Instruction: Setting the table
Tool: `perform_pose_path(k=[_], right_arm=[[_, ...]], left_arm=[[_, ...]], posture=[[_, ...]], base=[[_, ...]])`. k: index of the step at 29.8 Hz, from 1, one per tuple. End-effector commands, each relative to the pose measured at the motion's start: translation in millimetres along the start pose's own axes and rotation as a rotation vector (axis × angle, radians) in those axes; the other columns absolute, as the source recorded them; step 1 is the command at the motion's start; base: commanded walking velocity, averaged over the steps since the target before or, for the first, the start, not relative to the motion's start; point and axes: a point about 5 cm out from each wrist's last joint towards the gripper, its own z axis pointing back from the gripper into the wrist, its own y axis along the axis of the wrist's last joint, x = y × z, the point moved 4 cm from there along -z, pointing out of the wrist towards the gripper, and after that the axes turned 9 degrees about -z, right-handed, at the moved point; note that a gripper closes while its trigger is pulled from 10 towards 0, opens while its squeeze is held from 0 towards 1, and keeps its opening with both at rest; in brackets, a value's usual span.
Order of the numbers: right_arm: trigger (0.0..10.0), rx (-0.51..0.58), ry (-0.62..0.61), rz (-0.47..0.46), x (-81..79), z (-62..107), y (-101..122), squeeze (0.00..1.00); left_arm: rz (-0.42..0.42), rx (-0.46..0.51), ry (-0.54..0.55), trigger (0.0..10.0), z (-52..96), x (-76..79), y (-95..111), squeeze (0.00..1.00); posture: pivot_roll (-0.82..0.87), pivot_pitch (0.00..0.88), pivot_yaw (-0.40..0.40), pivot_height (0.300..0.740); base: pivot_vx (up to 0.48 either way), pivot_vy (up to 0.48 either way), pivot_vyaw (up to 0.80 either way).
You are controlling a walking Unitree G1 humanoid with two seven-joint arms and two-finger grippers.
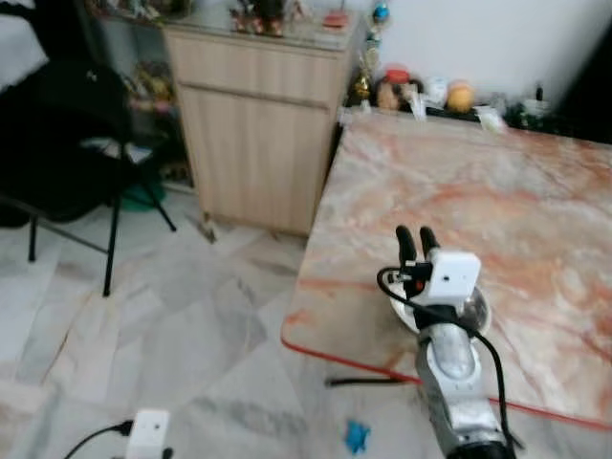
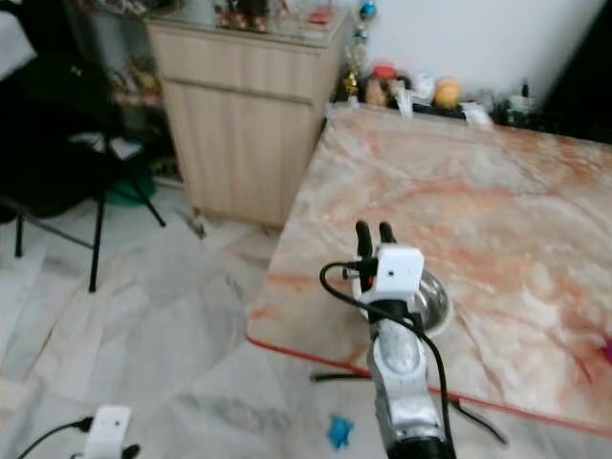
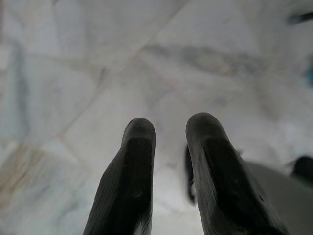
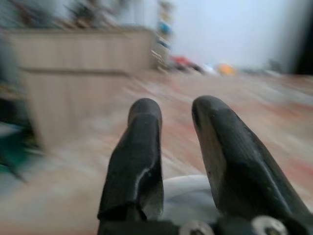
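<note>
A metal bowl (image 2: 432,298) sits near the edge of a marble-patterned table (image 1: 497,201), the right gripper (image 1: 418,239) hovering above it, fingers parted and empty. The left gripper (image 3: 168,129) hangs parted over the pale tiled floor (image 1: 182,325); a wooden cabinet (image 1: 253,124) stands beside the table.

A pale wooden cabinet (image 1: 253,115) is standing against the white wall (image 1: 478,38), just beside a pink marble table (image 1: 497,210) with a red edge. Grey-veined marble floor (image 1: 172,325) is spreading below, and a black chair (image 1: 67,143) is sitting near the cabinet
</note>
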Motion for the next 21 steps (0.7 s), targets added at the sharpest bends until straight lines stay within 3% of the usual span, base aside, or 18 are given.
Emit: perform_pose_path(k=[1,9,21], right_arm=[[10.0,0.024,0.006,-0.006,-3.1,-3.5,7,0.0],[10.0,0.016,-0.015,-0.003,-0.5,-2.4,5,0.0],[10.0,-0.016,-0.221,-0.246,29.6,7.4,0,0.0]], left_arm=[[-0.001,-0.02,0.002,10.0,1.0,-1.9,-6,0.0],[-0.003,-0.019,0.0,10.0,0.9,-2.2,-5,0.0],[-0.009,-0.022,-0.002,10.0,1.0,-1.8,-6,0.0]], posture=[[0.1,0.0,-0.059,0.74],[0.1,0.0,-0.058,0.74],[0.1,0.0,-0.059,0.74]], base=[[0.0,0.0,0.0],[0.0,0.0,0.0],[0.0,0.0,0.0]])
